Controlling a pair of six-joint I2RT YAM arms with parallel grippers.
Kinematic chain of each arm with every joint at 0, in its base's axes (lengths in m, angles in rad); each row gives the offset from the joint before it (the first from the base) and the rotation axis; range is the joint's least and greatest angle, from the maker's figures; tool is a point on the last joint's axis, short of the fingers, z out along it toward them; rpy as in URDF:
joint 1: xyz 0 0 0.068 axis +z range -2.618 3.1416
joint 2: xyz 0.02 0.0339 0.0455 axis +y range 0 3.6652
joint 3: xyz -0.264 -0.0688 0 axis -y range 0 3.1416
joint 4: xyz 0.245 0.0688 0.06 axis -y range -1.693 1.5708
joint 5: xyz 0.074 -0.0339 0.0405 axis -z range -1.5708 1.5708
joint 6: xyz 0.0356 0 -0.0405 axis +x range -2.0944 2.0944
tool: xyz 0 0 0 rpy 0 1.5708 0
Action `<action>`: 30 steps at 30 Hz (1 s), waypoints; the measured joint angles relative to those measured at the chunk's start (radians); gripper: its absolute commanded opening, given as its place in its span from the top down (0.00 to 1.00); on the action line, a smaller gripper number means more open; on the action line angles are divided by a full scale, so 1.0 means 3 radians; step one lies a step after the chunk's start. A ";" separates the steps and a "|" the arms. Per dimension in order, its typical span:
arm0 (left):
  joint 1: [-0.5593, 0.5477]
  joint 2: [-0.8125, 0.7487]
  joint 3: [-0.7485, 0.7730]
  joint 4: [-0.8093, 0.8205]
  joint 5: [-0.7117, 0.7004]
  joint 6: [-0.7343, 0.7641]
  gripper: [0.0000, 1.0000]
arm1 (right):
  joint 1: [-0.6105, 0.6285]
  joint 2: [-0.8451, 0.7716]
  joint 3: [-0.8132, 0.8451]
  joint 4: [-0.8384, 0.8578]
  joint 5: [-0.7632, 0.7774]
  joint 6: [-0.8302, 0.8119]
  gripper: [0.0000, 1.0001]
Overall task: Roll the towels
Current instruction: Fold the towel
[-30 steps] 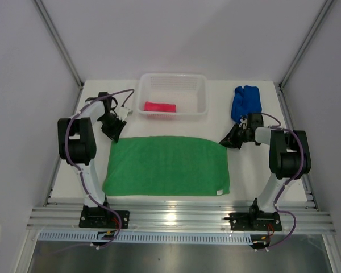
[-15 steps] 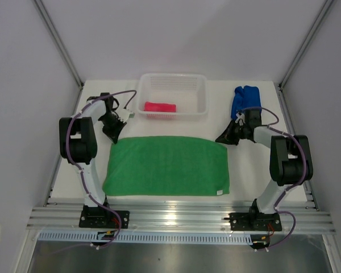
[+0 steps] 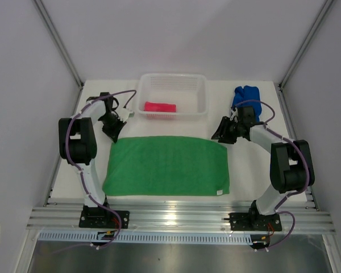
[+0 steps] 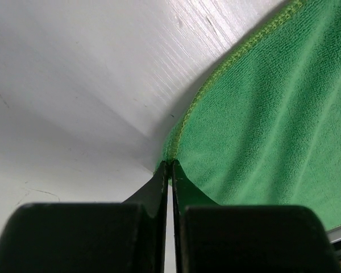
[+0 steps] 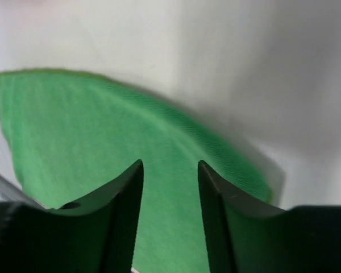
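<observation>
Towel hem [image 4: 194, 102] sits pinched in left claw [image 4: 169, 165]; right claw [image 5: 169, 164] gapes.

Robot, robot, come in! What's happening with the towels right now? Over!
Left gripper jaws shut on green towel, far left corner. Right gripper jaws open over far right corner. Towel flat, unrolled. Nothing lying on it.

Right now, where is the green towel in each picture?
Top external: the green towel lies spread flat mid-table, between the two arms.
Left wrist: the green towel fills the right side, with its corner at the tips of the shut left gripper.
Right wrist: the green towel is at lower left and centre, under the open right gripper.
Shared landmark: the white table bordering the towel's edge.
</observation>
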 measured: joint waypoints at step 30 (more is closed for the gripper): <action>0.0000 -0.0019 -0.0099 0.0065 -0.0015 0.0001 0.99 | 0.0150 0.0224 0.0141 -0.0294 0.0240 -0.0456 1.00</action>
